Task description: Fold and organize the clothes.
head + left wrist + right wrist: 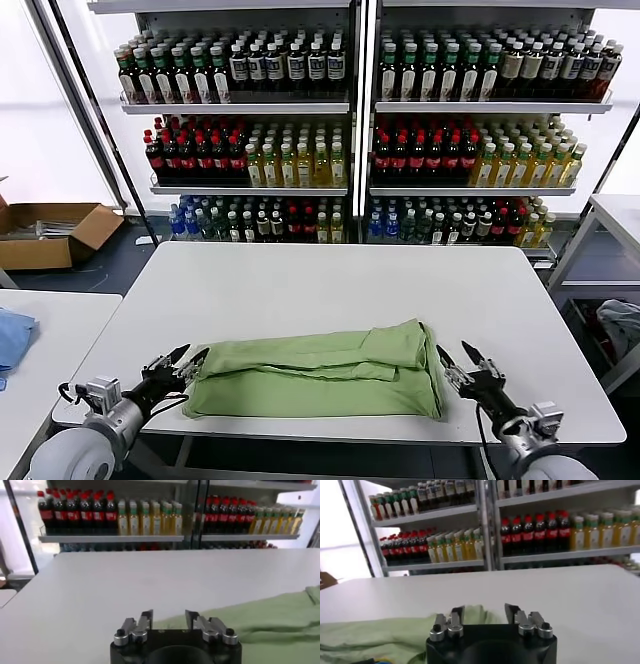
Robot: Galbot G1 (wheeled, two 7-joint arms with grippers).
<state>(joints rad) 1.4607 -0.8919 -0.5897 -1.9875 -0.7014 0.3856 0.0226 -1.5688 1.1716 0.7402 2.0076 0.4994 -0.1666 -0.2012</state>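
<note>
The left black metal tool [168,619] sits low over the big white flat worktop [130,580], and its two fingers [146,618] are spread apart. Just past the fingers lies the soft light green cotton shirt [270,617] — it spreads out flat to one side. Far behind stand grey metal shelves [110,538] full of bottles — dark ones with red caps [75,515] and yellow ones [150,519].

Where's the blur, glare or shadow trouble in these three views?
Head view: even light, window at left blown out, shirt crisp with only a thin shadow on the table. Left wrist view: left gripper soft up close, shelf bottles slightly blurred. Right wrist view: right gripper soft, white glare at the left edge.
</note>
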